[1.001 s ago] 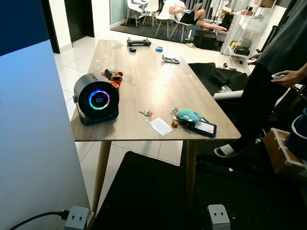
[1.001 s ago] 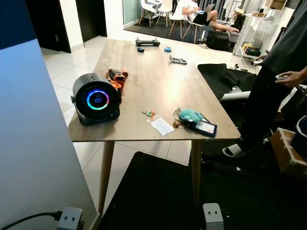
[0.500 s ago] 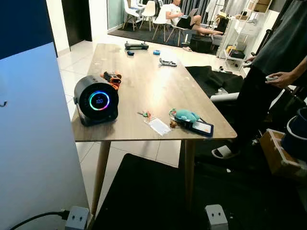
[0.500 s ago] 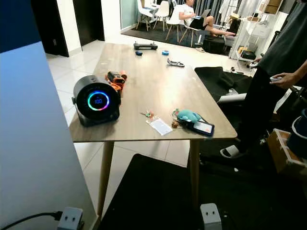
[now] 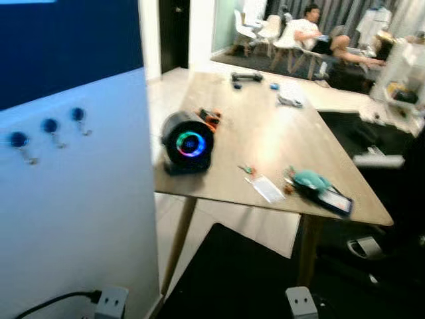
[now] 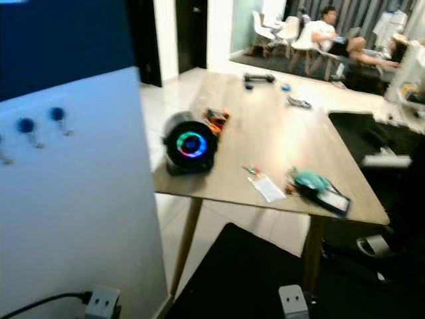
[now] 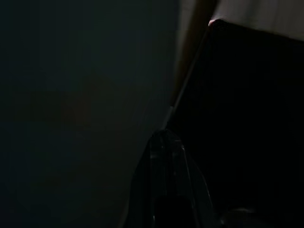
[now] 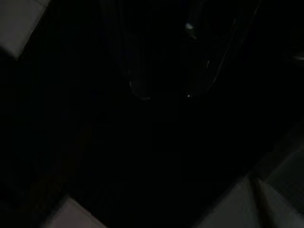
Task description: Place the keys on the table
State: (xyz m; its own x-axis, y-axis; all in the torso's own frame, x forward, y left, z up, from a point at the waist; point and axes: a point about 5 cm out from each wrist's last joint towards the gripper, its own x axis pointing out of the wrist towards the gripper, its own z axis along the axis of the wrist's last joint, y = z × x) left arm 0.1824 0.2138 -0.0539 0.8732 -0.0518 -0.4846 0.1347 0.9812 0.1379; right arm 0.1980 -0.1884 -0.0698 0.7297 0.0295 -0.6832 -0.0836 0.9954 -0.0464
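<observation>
Facing a blurred table (image 5: pixel 279 143) with keys (image 5: pixel 248 170) already near its front edge, both arms hang idle, finger state impossible to tell, so steadying the view first seems wise.

- We see the keys (image 5: pixel 248 169) as a small, blurred bunch with green and red bits, lying flat on the table (image 5: pixel 265 136) near its front edge.
- We find a white tag (image 5: pixel 267 189) lying just beside them on the wood.
- We see the table as a long, light wooden top on slim wooden legs, standing over pale floor tiles and a black mat.
</observation>
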